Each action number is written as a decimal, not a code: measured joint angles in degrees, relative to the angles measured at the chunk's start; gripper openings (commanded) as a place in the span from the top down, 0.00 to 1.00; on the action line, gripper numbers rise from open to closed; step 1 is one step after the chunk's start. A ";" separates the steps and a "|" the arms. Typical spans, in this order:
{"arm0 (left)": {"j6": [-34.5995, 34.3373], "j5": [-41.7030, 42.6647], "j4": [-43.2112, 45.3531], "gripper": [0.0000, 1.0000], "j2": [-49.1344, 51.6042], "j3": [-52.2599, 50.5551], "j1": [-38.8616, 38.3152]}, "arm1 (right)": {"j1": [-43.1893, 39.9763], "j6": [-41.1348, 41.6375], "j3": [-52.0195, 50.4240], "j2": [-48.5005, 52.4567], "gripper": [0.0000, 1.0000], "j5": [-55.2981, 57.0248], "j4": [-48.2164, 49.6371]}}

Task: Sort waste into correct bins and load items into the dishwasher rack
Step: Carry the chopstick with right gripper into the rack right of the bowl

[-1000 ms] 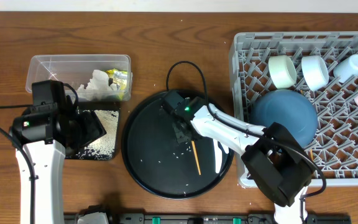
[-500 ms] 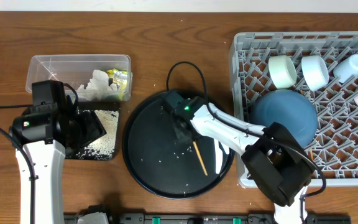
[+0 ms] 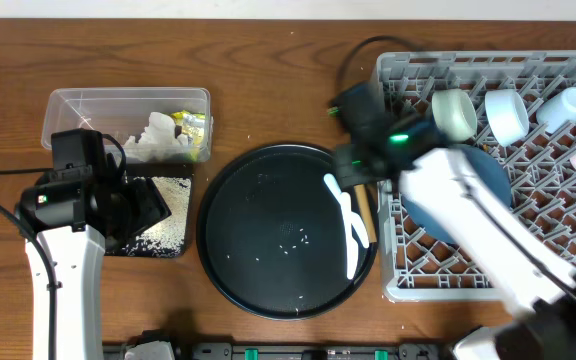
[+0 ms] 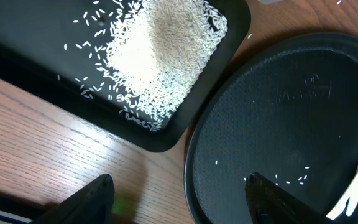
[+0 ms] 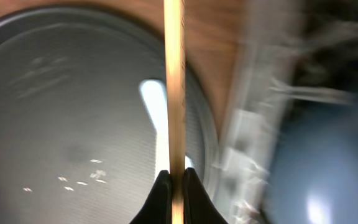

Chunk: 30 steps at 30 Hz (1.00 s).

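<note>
My right gripper (image 5: 175, 177) is shut on a wooden chopstick (image 5: 174, 87), which runs straight away from the jaws. In the overhead view this gripper (image 3: 356, 172) hangs, blurred, between the round black tray (image 3: 258, 250) and the dishwasher rack (image 3: 488, 280). The chopstick (image 3: 361, 208) is above the tray's right rim. A white spoon (image 3: 348, 230) lies on the round tray among a few rice grains. My left gripper (image 4: 179, 186) is open and holds nothing, above the shallow black bin (image 4: 17, 56) with its rice pile (image 4: 160, 50).
The rack holds a dark-blue bowl (image 3: 473, 190) and several pale cups (image 3: 508, 115) along its far side. A clear tub (image 3: 78, 110) at the back left contains white napkins (image 3: 158, 135) and a yellow-green wrapper (image 3: 190, 125). The left arm (image 3: 63, 215) stands beside the black bin (image 3: 163, 215).
My right gripper closed on the chopstick on the round tray, lifted it and swung right and back toward the rack. The left arm has not moved.
</note>
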 measured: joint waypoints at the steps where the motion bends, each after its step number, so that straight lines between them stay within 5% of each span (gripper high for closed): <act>1: 0.00 0.00 0.00 0.31 0.00 0.00 0.00 | -2.32 -0.90 0.00 -1.60 0.99 1.01 -1.68; 8: 0.00 0.00 0.00 0.31 0.00 0.00 0.00 | -15.65 -8.61 -0.09 -4.59 0.99 5.57 -6.71; 17: 0.00 0.00 0.00 0.31 0.00 -0.02 0.00 | -30.67 -16.72 -7.58 -4.61 0.99 10.56 -1.49; 30: 0.00 -0.02 0.02 0.31 0.02 -0.02 0.00 | -41.18 -27.82 -14.75 -4.61 0.99 13.77 7.45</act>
